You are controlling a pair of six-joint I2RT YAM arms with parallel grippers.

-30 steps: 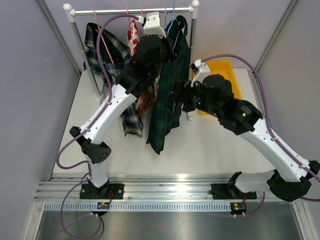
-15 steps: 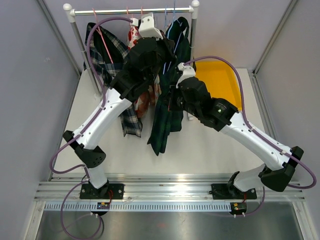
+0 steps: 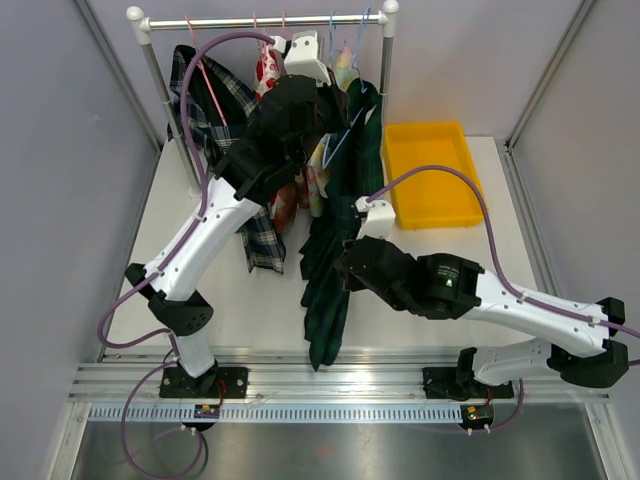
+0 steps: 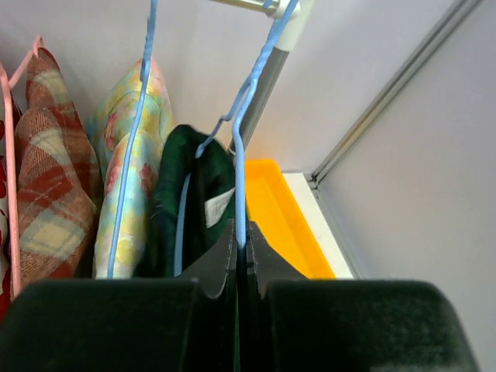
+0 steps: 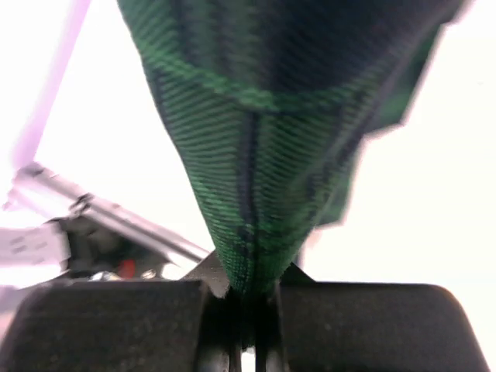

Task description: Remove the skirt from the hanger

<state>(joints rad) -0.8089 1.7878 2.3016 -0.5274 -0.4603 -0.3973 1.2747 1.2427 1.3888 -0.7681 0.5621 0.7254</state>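
The skirt (image 3: 325,300) hangs from the blue hanger (image 4: 239,147) at the right end of the rail (image 3: 260,20). Its dark green plaid cloth is drawn in a long slant down toward the near edge of the table (image 3: 250,315). The left gripper (image 4: 242,252) is clenched on the hanger's wire below the twisted neck. The right gripper (image 5: 249,298) is pinched tight on a fold of cloth partway down the skirt.

The cloth looks soft, light and limp: it bunches into folds and will not keep a shape, so it should follow whichever way it is pulled. The weave looks coarse enough to hold between the fingers without slipping, and it seems in no danger of damage.

The waist with its white label (image 4: 218,208) sits up by the hanger, but I cannot tell how it is fastened there. A hold near the waist would likely free it most directly; a hold partway down has to stretch the length above it first.

The thin wire probably flexes and swings, so bracing it makes sense. A floral garment (image 4: 128,155) hangs just beside it and could be dragged along.
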